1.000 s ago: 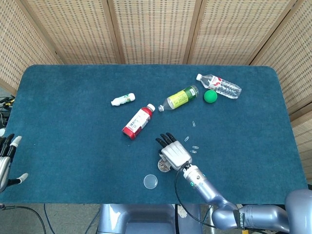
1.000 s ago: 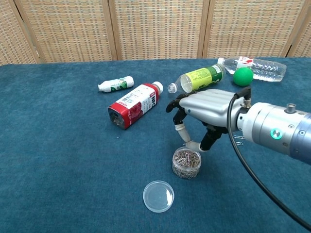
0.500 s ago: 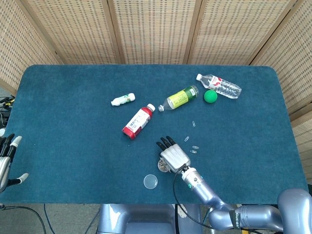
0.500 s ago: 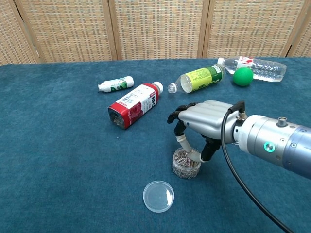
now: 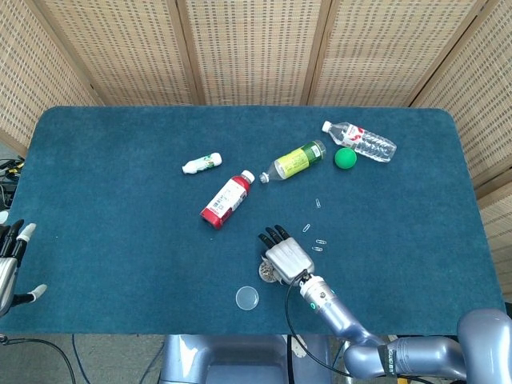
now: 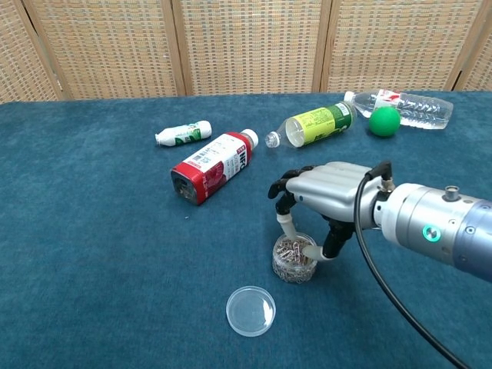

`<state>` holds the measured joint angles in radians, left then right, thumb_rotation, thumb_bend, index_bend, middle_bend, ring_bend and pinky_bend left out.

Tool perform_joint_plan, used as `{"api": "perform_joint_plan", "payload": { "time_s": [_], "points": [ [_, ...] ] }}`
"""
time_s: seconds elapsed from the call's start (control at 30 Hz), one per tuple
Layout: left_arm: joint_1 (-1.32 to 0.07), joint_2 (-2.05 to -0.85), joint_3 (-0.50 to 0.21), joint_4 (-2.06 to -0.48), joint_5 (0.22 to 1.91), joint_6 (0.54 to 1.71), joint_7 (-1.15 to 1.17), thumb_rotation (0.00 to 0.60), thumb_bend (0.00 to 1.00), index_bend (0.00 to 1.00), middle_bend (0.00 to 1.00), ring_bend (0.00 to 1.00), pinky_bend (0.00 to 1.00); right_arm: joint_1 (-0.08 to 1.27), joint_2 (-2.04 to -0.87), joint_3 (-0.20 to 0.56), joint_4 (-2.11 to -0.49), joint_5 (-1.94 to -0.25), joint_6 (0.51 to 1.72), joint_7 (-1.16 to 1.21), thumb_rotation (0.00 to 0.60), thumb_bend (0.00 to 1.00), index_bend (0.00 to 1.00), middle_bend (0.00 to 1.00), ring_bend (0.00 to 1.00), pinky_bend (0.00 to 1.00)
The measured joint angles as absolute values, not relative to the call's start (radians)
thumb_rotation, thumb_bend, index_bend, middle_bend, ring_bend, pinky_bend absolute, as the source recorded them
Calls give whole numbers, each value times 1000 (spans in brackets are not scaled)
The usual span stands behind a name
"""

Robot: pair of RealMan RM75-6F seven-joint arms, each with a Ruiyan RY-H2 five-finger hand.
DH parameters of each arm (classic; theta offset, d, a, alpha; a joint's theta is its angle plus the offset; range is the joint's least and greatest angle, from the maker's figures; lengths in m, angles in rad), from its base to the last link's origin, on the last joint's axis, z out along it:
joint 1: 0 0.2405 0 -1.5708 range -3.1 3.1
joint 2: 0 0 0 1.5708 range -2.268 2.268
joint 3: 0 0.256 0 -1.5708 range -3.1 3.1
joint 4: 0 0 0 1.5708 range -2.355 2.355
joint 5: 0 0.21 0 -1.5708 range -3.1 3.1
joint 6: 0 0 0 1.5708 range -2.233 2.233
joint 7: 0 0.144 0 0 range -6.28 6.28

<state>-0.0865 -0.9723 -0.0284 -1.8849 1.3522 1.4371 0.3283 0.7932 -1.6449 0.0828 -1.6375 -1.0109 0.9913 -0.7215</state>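
Clear round jar (image 6: 294,260) of paper clips, lidless, upright

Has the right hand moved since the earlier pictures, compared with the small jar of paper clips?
Yes. In the chest view the right hand has come down toward the jar of paper clips; its fingers now reach the jar's rim.

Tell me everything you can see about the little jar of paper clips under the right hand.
The jar of paper clips is small, round and clear, likely plastic, standing upright and uncapped on the blue table. It holds a heap of silvery and reddish clips. The right hand arches over it, fingertips at its rim and the thumb tip at its mouth; actual contact is hard to confirm. A clear round lid lies flat nearby, toward the front edge, apart from it.
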Motion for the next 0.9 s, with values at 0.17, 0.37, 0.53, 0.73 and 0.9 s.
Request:
{"api": "perform_joint_plan", "payload": {
  "time_s": [0.17, 0.37, 0.53, 0.73, 0.9],
  "points": [
    [-87, -973, -27, -1885, 1352, 1437, 330, 600, 0, 0, 0, 0, 0, 792, -1637, 82, -1645, -1021, 999, -712, 600, 275, 389, 114, 0, 59],
    [-87, -974, -28, -1885, 1352, 1438, 330, 600, 0, 0, 0, 0, 0, 787, -1618, 96, -1665, -1033, 1016, -686, 600, 276, 388, 114, 0, 59],
    [-88, -974, -28, -1885, 1351, 1437, 329, 600, 0, 0, 0, 0, 0, 781, -1575, 128, -1676, -1039, 1035, -647, 600, 277, 388, 114, 0, 59],
    [-88, -974, -26, -1887, 1353, 1437, 332, 600, 0, 0, 0, 0, 0, 769, -1525, 146, -1615, -985, 1030, -621, 600, 281, 405, 114, 0, 59],
    [-89, -977, -26, -1887, 1351, 1436, 339, 600, 0, 0, 0, 0, 0, 754, -1520, 145, -1551, -919, 997, -576, 600, 282, 446, 114, 0, 59]
  ]
}}
